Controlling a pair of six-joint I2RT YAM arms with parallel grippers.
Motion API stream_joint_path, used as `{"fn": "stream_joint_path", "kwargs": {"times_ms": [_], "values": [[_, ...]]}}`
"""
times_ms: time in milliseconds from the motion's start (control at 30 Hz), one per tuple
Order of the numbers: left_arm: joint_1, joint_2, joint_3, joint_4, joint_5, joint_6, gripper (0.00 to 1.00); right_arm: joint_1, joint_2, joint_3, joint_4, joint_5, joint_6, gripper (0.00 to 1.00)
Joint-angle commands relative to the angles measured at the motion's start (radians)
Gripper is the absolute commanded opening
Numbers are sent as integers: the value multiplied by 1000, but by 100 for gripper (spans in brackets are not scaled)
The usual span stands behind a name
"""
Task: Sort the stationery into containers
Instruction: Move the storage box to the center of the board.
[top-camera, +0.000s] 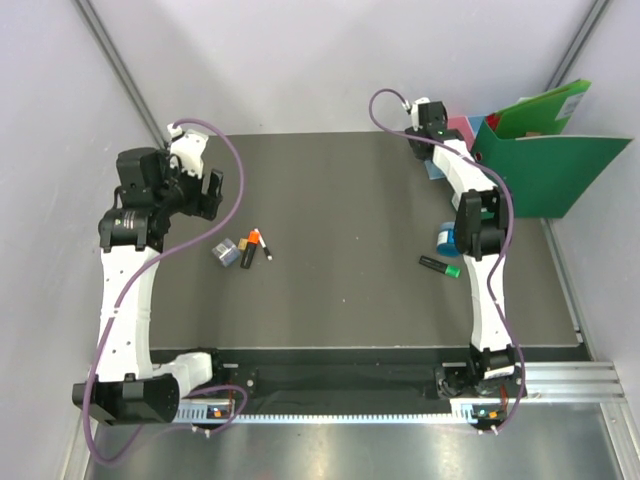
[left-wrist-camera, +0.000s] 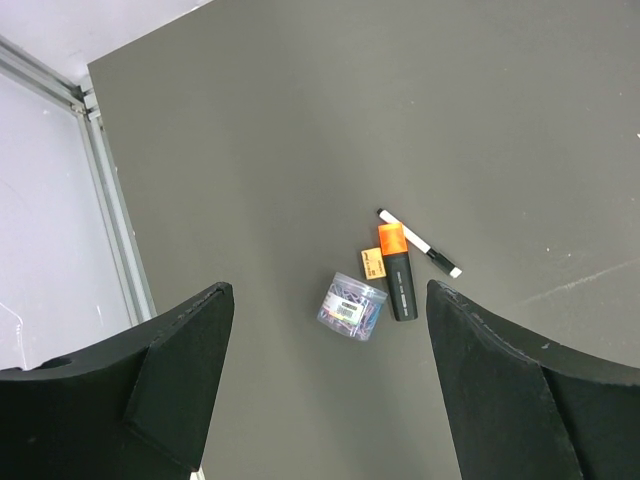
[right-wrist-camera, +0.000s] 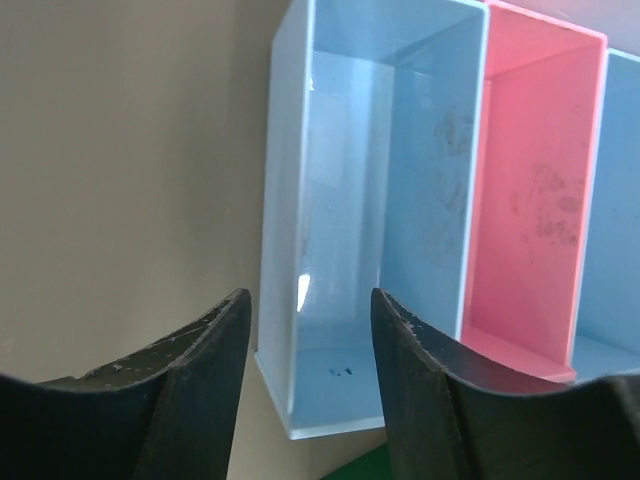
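- Two grippers are in view. The left gripper (left-wrist-camera: 330, 400) hangs above the dark grey table (left-wrist-camera: 300, 120), its black fingers spread wide and holding nothing.
- Below it sits a small clear square box of coloured paper clips (left-wrist-camera: 352, 308). Just beside that lie a small orange pad (left-wrist-camera: 373, 264), a black marker with an orange cap (left-wrist-camera: 399, 275) and a thin white pen (left-wrist-camera: 420, 243).
- Well to the right, a black marker with a green cap (top-camera: 440, 265) lies near a round blue tape roll (top-camera: 441, 240), which the right arm partly hides.
- The right gripper (right-wrist-camera: 310, 400), fingers parted and empty, hovers over the near end of a light blue plastic bin (right-wrist-camera: 350, 150) joined to a pink plastic bin (right-wrist-camera: 530, 200).
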Motion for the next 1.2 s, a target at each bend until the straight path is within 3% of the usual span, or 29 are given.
{"fn": "stream_joint_path", "kwargs": {"times_ms": [0,100,267,600,1167], "values": [[-5,1,24,34,7,1,83,14,14,59,17,-15,-5,48],[-5,1,20,37,7,6,82,14,33,59,11,-15,-5,36],[-5,7,24,38,4,10,83,17,45,59,11,-16,-11,30],[-5,-2,9,41,27,-5,83,45,45,62,6,-24,-7,3],[-5,-62,-51,47,69,1,86,163,-44,41,-38,-114,117,0]]}}
